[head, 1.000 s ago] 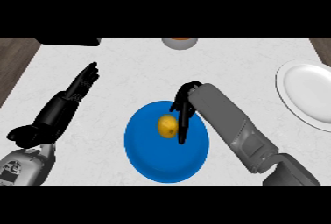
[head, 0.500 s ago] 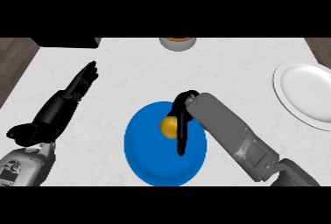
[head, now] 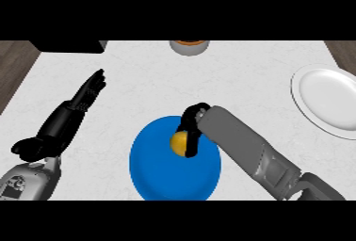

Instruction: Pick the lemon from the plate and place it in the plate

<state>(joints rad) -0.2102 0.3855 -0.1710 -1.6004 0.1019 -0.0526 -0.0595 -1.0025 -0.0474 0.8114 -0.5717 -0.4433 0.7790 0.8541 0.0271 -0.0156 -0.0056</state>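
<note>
Head view: the right hand [head: 189, 117] comes in from the lower right on its grey forearm and arches over the lemon [head: 179, 142]. Its fingers [head: 192, 146] are curled down round the fruit's right side and top, holding it. The lemon shows just left of those fingers, touching them, above the upper middle of the blue plate [head: 160, 174]. I cannot tell whether it rests on the plate or is lifted off it. The white plate [head: 327, 101] lies well to the right of the curled fingers, near the counter's [head: 236, 75] right edge.

The left hand [head: 66, 117] rests to the left of the blue plate and the lemon, well apart from both. Its fingers are straight and close together, holding nothing. Beyond both hands' fingertips, at the counter's far edge, stands a grey cup [head: 188, 47] with an orange top, and a dark box [head: 66, 45] sits off the left fingertips. Dark marks on the left forearm's [head: 24, 181] casing are too small to read.
</note>
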